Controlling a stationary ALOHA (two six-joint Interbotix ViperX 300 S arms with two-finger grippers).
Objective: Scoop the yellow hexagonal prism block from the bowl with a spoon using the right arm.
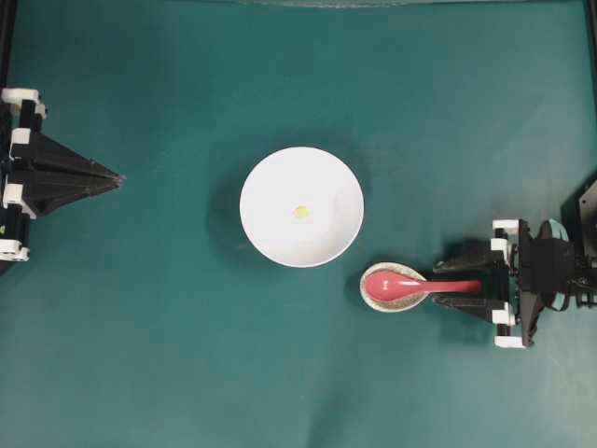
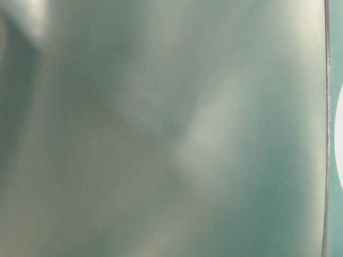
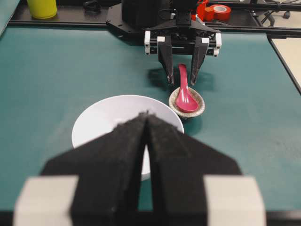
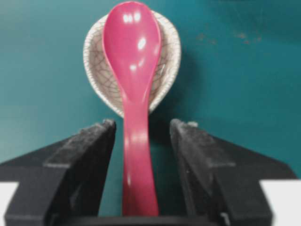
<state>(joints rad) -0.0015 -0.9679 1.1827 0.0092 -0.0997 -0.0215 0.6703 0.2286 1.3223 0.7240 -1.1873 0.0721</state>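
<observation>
The yellow block (image 1: 300,212) sits near the middle of the white bowl (image 1: 270,233). At the bowl's four o'clock, seen from overhead, the pink spoon (image 1: 410,285) lies with its scoop in a speckled spoon rest (image 1: 371,297), handle pointing to three o'clock. The right gripper (image 4: 141,129) straddles that handle, jaws wide apart, not touching it. At nine o'clock, well apart from the bowl, the left gripper (image 3: 146,117) has its jaws pressed together, holding nothing.

A matte teal counter (image 1: 168,355) fills the view, edged by a black frame rail (image 3: 61,21) where a yellow container (image 3: 42,8) and red tape roll (image 3: 219,10) sit.
</observation>
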